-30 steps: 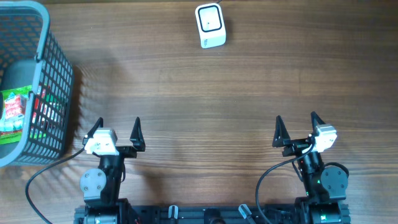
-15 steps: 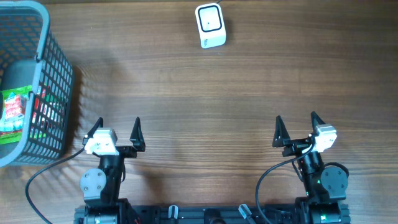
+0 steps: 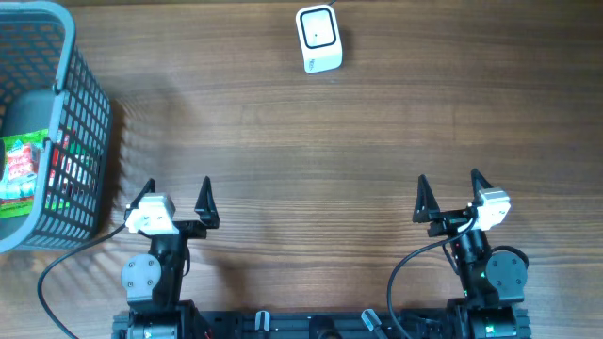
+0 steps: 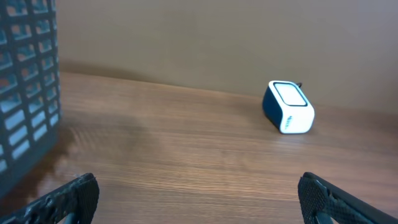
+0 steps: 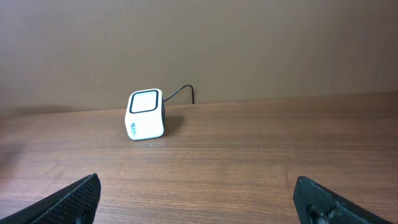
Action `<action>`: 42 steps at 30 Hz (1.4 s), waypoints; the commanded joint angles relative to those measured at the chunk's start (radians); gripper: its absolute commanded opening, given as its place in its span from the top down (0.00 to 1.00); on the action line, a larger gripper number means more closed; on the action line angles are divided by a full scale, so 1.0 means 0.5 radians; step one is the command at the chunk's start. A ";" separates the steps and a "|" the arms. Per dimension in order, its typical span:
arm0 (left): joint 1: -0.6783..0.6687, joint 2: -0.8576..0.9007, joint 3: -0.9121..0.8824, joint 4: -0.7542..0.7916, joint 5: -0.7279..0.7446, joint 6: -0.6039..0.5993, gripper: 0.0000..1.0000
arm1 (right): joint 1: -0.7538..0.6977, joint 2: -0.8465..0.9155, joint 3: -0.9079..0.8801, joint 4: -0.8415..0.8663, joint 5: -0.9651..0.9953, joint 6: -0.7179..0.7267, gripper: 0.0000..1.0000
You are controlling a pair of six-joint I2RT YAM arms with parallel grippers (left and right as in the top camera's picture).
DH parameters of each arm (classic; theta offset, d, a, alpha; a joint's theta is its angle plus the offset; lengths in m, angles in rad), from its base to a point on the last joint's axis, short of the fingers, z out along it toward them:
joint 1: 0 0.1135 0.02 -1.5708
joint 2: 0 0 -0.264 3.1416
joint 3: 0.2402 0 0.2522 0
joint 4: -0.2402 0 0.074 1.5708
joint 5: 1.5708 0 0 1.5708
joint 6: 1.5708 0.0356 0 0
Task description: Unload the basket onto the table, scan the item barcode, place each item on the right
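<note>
Now left pincer [image 3: 178,183], right pincer [image 3: 448,176] gape

Your left gripper [image 3: 177,191], lower left, and right gripper [image 3: 449,185], lower right, match: pointed black fingers [image 3: 206,195], white wrist block [image 3: 154,215], looping black cable [image 3: 57,271]; perhaps a green light on the right.

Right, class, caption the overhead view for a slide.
Ready to scan: left hand and right hand open and empty, white scanner at the far edge, packets in the grey basket.
</note>
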 commanded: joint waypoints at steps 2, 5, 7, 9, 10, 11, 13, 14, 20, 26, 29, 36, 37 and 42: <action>0.007 0.017 0.176 -0.268 0.394 -0.294 0.00 | -0.010 0.010 -0.002 0.011 -0.005 0.018 0.00; 0.007 0.086 0.530 -0.673 0.556 -0.366 0.00 | -0.010 0.010 -0.002 0.011 -0.005 0.018 0.01; 0.007 0.202 0.848 -0.960 0.562 -0.360 0.00 | -0.010 0.010 -0.002 0.011 -0.005 0.018 0.00; 0.007 0.381 1.181 -1.218 0.558 -0.339 0.00 | -0.010 0.010 -0.002 0.011 -0.005 0.018 0.00; 0.007 0.487 1.341 -1.334 0.555 -0.335 0.00 | -0.010 0.010 -0.002 0.011 -0.005 0.018 0.01; 0.007 0.695 1.632 -1.556 0.555 -0.298 0.00 | -0.010 0.010 -0.002 0.011 -0.005 0.018 0.00; 0.007 1.187 2.288 -2.146 0.463 -0.111 0.00 | -0.010 0.010 -0.002 0.011 -0.005 0.018 0.00; 0.007 1.382 2.551 -2.393 0.359 -0.032 0.00 | -0.010 0.010 -0.002 0.011 -0.005 0.018 0.00; 0.007 2.313 3.893 -3.214 0.185 0.130 0.00 | -0.010 0.010 -0.002 0.011 -0.005 0.018 0.00; 0.073 2.641 4.268 -3.064 -0.399 0.215 0.00 | -0.010 0.010 -0.002 0.011 -0.005 0.018 0.00; 0.356 2.781 4.267 -2.879 -0.617 0.239 0.00 | -0.010 0.010 -0.002 0.011 -0.005 0.018 0.00; 0.841 3.196 4.266 -2.493 -0.619 0.447 0.00 | -0.010 0.010 -0.002 0.011 -0.005 0.018 0.00; 0.876 3.254 4.264 -2.499 -0.620 0.448 0.00 | -0.010 0.010 -0.002 0.011 -0.005 0.018 0.00; 1.125 3.487 4.222 -2.524 -0.409 0.628 0.00 | -0.010 0.010 -0.002 0.011 -0.005 0.018 0.00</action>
